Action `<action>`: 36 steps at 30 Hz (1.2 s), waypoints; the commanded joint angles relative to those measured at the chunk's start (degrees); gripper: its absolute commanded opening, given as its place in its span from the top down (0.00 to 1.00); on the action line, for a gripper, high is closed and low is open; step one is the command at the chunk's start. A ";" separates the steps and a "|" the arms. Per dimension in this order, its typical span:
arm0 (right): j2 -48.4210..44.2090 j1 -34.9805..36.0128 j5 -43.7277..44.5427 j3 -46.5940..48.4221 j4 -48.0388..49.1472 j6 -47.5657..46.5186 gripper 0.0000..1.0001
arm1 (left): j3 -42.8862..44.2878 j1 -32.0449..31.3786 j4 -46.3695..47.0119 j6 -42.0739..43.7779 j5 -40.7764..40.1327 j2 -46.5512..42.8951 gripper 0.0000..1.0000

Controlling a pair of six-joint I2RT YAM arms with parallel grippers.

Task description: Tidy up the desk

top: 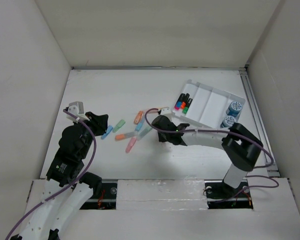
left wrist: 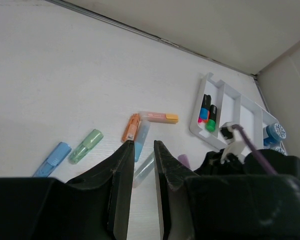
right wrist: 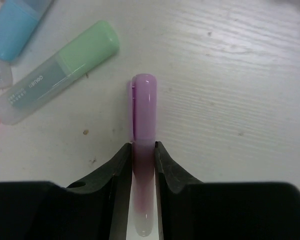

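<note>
The white desk (top: 105,95) holds several scattered highlighters. My right gripper (top: 161,126) is low over the desk's middle, shut on a purple highlighter (right wrist: 142,112) that points away from the jaws, at or just above the surface. A green highlighter (right wrist: 60,85) and a blue one (right wrist: 15,22) lie just to its left. My left gripper (top: 98,120) hovers at the left, empty, its jaws a narrow gap apart (left wrist: 144,145). A blue highlighter (top: 106,132) and a green one (top: 119,123) lie beside it.
A white compartmented tray (top: 210,95) at the back right holds several markers (top: 183,102) and two blue round items (top: 235,107). Orange (top: 137,117), red-orange (top: 123,136), pink (top: 131,145) and yellow-pink (top: 162,109) highlighters lie mid-desk. White walls enclose the desk.
</note>
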 commanded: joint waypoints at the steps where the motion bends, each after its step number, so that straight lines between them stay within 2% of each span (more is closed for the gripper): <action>1: -10.34 -4.02 3.04 -1.30 0.29 -0.29 0.94 | -0.79 -0.14 2.82 0.73 0.60 0.44 0.81; 3: -13.09 -7.70 2.16 -2.61 1.35 -1.43 0.94 | -0.79 -0.14 2.82 0.73 0.60 0.35 0.81; 7: -17.40 -22.00 -2.92 -5.60 6.09 -3.11 0.94 | -0.79 -0.14 2.82 0.73 0.68 0.35 0.81; 15: -13.20 -37.59 -6.98 -4.38 9.79 -2.76 0.91 | -0.70 -0.14 2.82 0.82 0.60 0.44 0.81; 18: -11.61 -41.11 -8.03 -3.24 10.58 -3.37 0.72 | -0.79 -0.14 2.73 0.82 0.51 0.26 0.81; 19: -10.82 -41.64 -8.73 -2.54 10.32 -3.72 0.55 | -0.70 -0.14 2.73 0.82 0.60 0.35 0.81; 20: -10.82 -41.65 -10.22 -1.31 9.45 -4.42 0.45 | -0.79 -0.14 2.82 0.82 0.60 0.44 0.81; 21: -10.82 -41.65 -10.24 -1.30 9.44 -4.43 0.44 | -0.70 -0.14 2.73 0.82 0.60 0.44 0.81; 22: -11.95 -41.65 -10.58 -1.65 9.96 -4.69 0.40 | -0.79 -0.14 2.73 0.82 0.60 0.35 0.81; 24: -13.18 -39.90 -12.08 -2.79 11.37 -4.60 0.39 | -0.79 -0.14 2.73 0.82 0.60 0.44 0.81; 27: -14.07 -32.88 -13.31 -3.85 13.83 -4.69 0.41 | -0.70 -0.14 2.73 0.82 0.68 0.62 0.81; 28: -13.81 -27.99 -13.31 -3.94 14.09 -4.69 0.56 | -0.70 -0.14 2.82 0.82 0.77 0.53 0.81; 31: -10.47 -18.23 -13.14 -2.89 15.06 -3.73 0.88 | -0.70 -0.14 2.73 0.82 0.68 0.44 0.81; 32: -7.94 -16.18 -12.61 -2.28 14.80 -3.03 0.89 | -0.70 -0.14 2.91 0.82 0.77 0.44 0.81; 33: -6.52 -14.42 -12.61 -1.49 14.71 -2.59 0.89 | -0.79 -0.14 2.82 0.82 0.77 0.53 0.81; 36: -1.26 -9.31 -12.08 1.76 14.10 -1.53 0.68 | -0.88 -0.14 2.91 0.82 0.95 0.62 0.81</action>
